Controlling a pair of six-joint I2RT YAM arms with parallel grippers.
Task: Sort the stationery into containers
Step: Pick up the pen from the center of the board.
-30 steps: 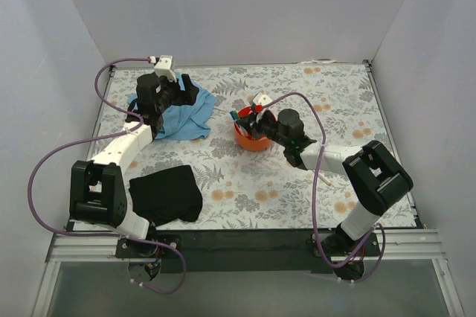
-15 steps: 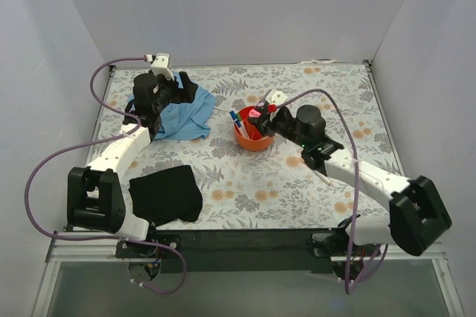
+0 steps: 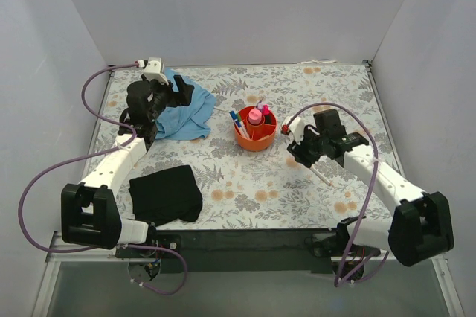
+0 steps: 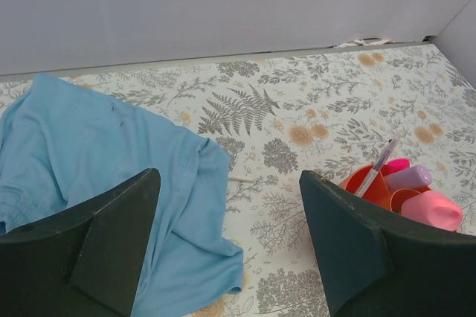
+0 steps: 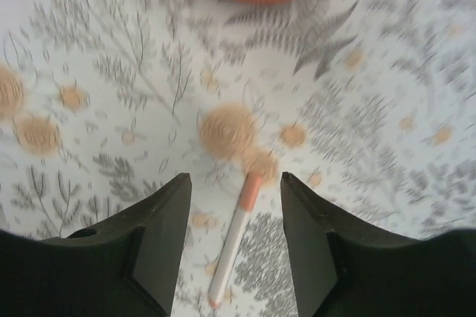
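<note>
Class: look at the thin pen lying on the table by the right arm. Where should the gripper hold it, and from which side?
Grip the pen mid-barrel, coming straight down from above. It lies flat, so only its long sides are free; the right gripper, already open, should straddle it crosswise.

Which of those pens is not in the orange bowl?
The thin white pen with the peach cap, lying flat on the table below the right hand. The other pens stand inside the orange bowl.

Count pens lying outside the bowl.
1: a white pen with a pinkish cap lies on the table right of the orange bowl, below the open right gripper. More could hide under the blue cloth or black cloth.
</note>
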